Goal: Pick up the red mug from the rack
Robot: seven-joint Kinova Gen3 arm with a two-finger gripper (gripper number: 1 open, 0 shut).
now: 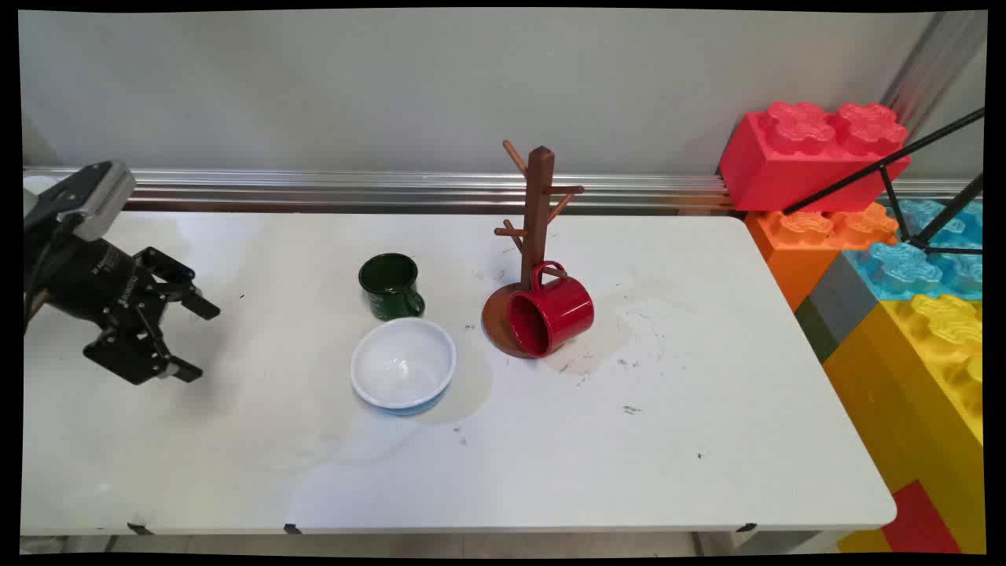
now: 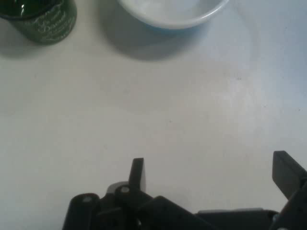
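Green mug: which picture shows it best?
The main view: the whole green mug stands upright behind the bowl, handle visible. The hand view catches only its lower side at the top left corner.

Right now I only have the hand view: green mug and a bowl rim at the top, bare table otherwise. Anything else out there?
Observer: Yes. A wooden mug tree stands right of the green mug, past your frame.
Operator: Anything hanging on it?
Observer: Yes, on a low peg. A red mug hangs tilted above the tree's round base, mouth toward the table's near-left.
Operator: Is the bowl touching the green mug?
Observer: In the main view the white bowl sits just in front of the mug with a thin gap showing.
Operator: Where's the gripper relative to all that?
Observer: The gripper is open, far left of the bowl, over bare table.
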